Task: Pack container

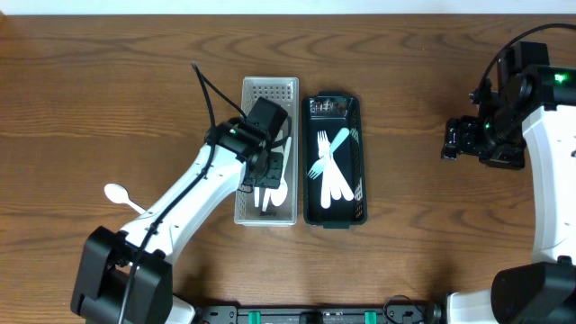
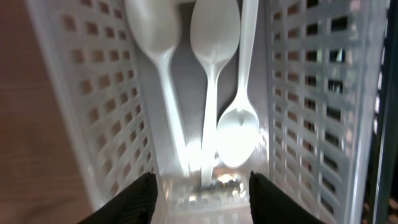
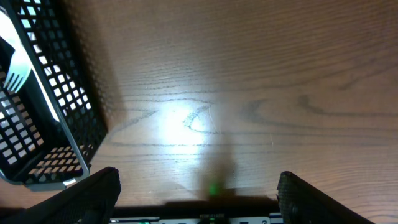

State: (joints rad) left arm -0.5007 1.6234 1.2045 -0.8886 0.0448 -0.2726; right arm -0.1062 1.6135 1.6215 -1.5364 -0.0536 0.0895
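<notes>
White plastic spoons (image 2: 214,74) are lying in the white perforated basket (image 2: 93,112) directly beneath the left gripper (image 2: 202,190), whose jaws are gaping empty. One loose white spoon (image 1: 117,193) is waiting on the wooden desk (image 1: 108,90) to the left of it, so packing is looking nearly done.

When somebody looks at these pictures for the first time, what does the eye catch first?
The left gripper, open, hangs over the white basket at the middle of the table, where white spoons lie. Beside it on the right stands a black basket holding pale forks, and one lone white spoon lies apart at the left.
</notes>
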